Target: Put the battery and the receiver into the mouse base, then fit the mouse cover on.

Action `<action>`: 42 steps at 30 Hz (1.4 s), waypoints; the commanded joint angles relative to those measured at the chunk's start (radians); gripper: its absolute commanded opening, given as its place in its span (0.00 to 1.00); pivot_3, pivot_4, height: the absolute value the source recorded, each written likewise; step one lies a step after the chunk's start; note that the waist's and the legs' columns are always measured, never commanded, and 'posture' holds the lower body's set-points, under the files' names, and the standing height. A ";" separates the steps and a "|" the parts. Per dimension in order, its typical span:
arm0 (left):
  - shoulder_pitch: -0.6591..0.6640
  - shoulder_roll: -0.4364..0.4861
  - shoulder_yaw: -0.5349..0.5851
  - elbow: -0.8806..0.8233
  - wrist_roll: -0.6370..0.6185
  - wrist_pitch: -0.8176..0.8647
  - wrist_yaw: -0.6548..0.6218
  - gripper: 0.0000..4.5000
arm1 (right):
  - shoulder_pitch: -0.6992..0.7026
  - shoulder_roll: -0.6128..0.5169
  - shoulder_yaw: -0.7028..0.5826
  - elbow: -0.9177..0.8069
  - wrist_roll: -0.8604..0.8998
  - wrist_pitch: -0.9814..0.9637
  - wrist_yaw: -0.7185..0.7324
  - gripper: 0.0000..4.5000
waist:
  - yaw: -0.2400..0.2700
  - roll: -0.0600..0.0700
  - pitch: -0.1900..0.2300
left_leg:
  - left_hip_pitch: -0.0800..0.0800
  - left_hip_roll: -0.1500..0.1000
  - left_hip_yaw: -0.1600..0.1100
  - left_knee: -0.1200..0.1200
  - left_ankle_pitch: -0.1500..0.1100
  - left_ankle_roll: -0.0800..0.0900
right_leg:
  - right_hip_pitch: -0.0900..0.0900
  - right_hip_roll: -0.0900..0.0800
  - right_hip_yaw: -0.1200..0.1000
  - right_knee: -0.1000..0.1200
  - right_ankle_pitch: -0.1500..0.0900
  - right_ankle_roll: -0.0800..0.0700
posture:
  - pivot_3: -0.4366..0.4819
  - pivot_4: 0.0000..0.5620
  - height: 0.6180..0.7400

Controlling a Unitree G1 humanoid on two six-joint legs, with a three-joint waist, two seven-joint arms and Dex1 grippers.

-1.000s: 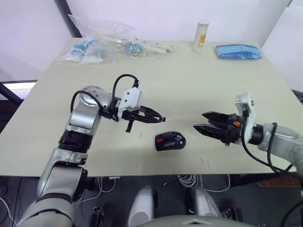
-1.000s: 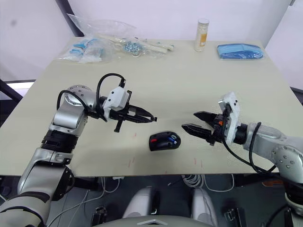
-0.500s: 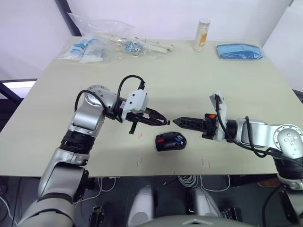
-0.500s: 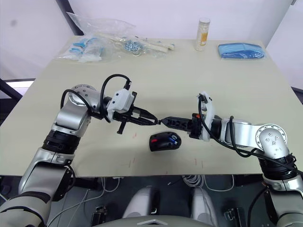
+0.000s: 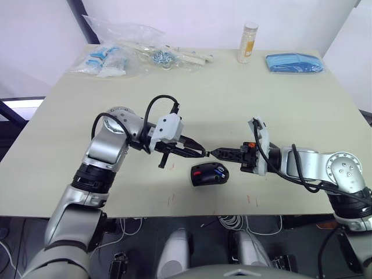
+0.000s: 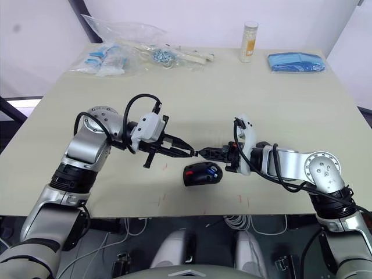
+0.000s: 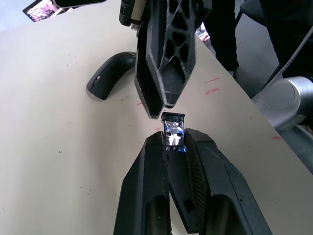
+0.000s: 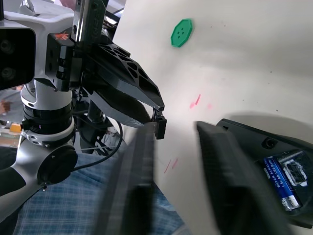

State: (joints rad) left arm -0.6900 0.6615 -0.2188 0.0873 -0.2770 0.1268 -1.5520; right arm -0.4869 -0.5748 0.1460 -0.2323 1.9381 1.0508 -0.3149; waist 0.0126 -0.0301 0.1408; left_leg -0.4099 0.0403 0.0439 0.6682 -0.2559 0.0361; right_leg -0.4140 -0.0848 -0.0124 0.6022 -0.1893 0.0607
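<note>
My left gripper (image 7: 173,139) is shut on the receiver (image 7: 173,128), a tiny black and silver plug that sticks out past its tips. My right gripper (image 5: 216,153) is tip to tip with it, right at the receiver's free end, both well above the table. Just in front of them lies the mouse base (image 5: 209,174), open side up, with its red wheel. The blue battery (image 8: 281,178) sits in its compartment. In the left wrist view the mouse cover (image 7: 110,73), a glossy black curved shell, lies on the table beyond the right gripper.
Clear plastic bags (image 5: 116,55) with small parts lie at the table's back left. A small bottle (image 5: 246,43) and a blue cloth (image 5: 292,62) are at the back right. A green disc (image 8: 182,33) lies on the table beyond the left gripper.
My right arm has swung in from the right until its gripper meets the left one at the receiver. The left gripper, still holding the receiver, has edged slightly toward the middle.
</note>
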 commanded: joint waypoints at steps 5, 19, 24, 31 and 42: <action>-0.002 0.005 0.004 -0.031 -0.009 -0.006 0.004 0.01 | -0.025 0.009 0.002 -0.019 0.034 -0.007 0.003 0.18 | 0.000 0.000 0.000 | 0.000 0.000 0.000 0.000 0.000 0.000 | 0.000 0.000 0.000 0.000 0.000 0.000 | 0.48 0.27 1.00; -0.007 -0.005 0.001 -0.022 -0.007 -0.011 0.013 0.01 | -0.036 0.027 0.011 -0.017 0.034 -0.012 -0.010 0.18 | 0.000 0.000 0.000 | -0.003 0.000 -0.001 0.000 0.000 0.000 | -0.002 0.000 -0.001 0.000 0.000 0.000 | 0.48 0.27 1.00; -0.006 -0.006 0.000 -0.019 -0.004 -0.018 0.014 0.01 | -0.038 0.025 0.013 -0.015 0.034 -0.010 -0.014 0.18 | 0.000 0.000 0.000 | -0.003 0.000 -0.001 0.001 0.000 0.000 | -0.002 0.000 -0.001 0.000 0.000 0.000 | 0.48 0.27 1.00; -0.006 -0.010 0.004 -0.017 -0.007 -0.014 0.020 0.01 | -0.040 0.019 0.017 -0.011 0.034 -0.008 -0.012 0.18 | -0.001 0.000 0.000 | -0.003 0.000 -0.001 0.001 0.000 0.000 | -0.002 0.000 -0.001 0.000 0.000 0.000 | 0.48 0.27 1.00; -0.002 -0.009 0.001 -0.021 -0.009 -0.014 0.019 0.01 | -0.041 0.020 0.019 -0.011 0.034 -0.016 -0.011 0.03 | -0.001 0.000 0.000 | -0.003 0.000 -0.001 0.001 0.000 0.000 | -0.002 0.000 -0.001 0.000 0.000 0.000 | 0.48 0.27 1.00</action>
State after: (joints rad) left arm -0.6875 0.6517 -0.2194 0.0891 -0.2743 0.1212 -1.5285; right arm -0.5102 -0.5502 0.1794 -0.2254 1.9475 1.0441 -0.3318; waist 0.0120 -0.0298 0.1409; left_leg -0.4126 0.0402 0.0426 0.6689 -0.2559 0.0361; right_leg -0.4157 -0.0846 -0.0136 0.6024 -0.1892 0.0607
